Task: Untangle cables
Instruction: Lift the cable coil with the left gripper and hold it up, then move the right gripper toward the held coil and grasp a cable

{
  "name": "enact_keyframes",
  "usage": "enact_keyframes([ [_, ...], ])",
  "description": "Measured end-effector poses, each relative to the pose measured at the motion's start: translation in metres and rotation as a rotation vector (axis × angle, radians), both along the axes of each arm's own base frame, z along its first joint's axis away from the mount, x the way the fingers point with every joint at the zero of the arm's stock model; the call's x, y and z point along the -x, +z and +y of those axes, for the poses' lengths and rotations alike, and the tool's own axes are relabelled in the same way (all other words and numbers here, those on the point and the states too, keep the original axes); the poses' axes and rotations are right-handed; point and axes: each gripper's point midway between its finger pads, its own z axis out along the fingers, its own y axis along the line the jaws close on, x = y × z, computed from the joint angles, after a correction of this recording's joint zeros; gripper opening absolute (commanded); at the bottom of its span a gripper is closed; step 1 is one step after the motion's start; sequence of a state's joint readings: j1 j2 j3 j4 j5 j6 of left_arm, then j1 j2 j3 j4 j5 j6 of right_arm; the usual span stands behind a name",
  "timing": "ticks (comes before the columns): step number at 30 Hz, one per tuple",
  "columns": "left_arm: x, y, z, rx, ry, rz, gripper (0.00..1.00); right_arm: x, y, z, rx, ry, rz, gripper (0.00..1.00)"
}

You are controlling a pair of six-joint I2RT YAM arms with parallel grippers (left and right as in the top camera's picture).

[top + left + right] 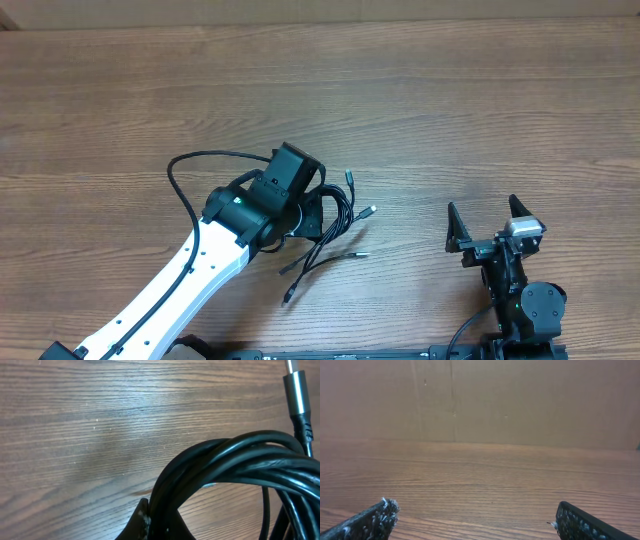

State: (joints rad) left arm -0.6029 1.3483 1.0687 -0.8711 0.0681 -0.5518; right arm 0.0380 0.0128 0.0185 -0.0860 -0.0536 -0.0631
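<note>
A bunch of thin, flexible black cables (338,222) hangs from the left gripper above the middle of the pale brown wood-grain table (450,90), its loose ends fanning out to the right and toward the near edge. One end, a silvery-tipped plug (372,210), points right. The black two-finger left gripper (303,190), on its white arm, sits right over the bunch. From the wrist camera the cords (240,460) arch in a tight sheaf down into the fingertip, and the jaws look pressed together on that sheaf. Well apart on the right, the black right gripper (483,207) waits with jaws spread wide and nothing between them, only bare wood ahead.

The cords look light and limp. They should bend and trail freely when lifted but snag where they cross, and their smooth jackets may slip through a loose pinch. The best holds appear to be just behind a plug, where the cord stiffens, or on a single strand clear of the sheaf. The thick black lead (185,170) looping off the left arm is not part of the job.
</note>
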Motion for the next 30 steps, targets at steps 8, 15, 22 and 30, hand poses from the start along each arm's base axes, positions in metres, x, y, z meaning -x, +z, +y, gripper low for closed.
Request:
enact_keyframes([
  [8, 0.007, -0.003, 0.003, -0.043, -0.098, 0.004, 0.04, -0.001, 0.0, -0.011, 0.001, -0.063, 0.0, 1.0],
  [15, 0.01, -0.002, -0.002, -0.043, -0.211, -0.017, 0.04, 0.0, 0.003, 0.002, -0.006, 0.012, -0.012, 1.0],
  [22, -0.005, 0.017, -0.034, 0.063, -0.401, -0.164, 0.04, 0.015, 0.026, 0.051, -0.01, 0.311, -0.106, 1.0],
  [30, -0.014, 0.045, -0.071, 0.188, -0.625, -0.351, 0.04, 0.025, 0.043, 0.068, -0.246, 0.433, -0.097, 1.0],
])
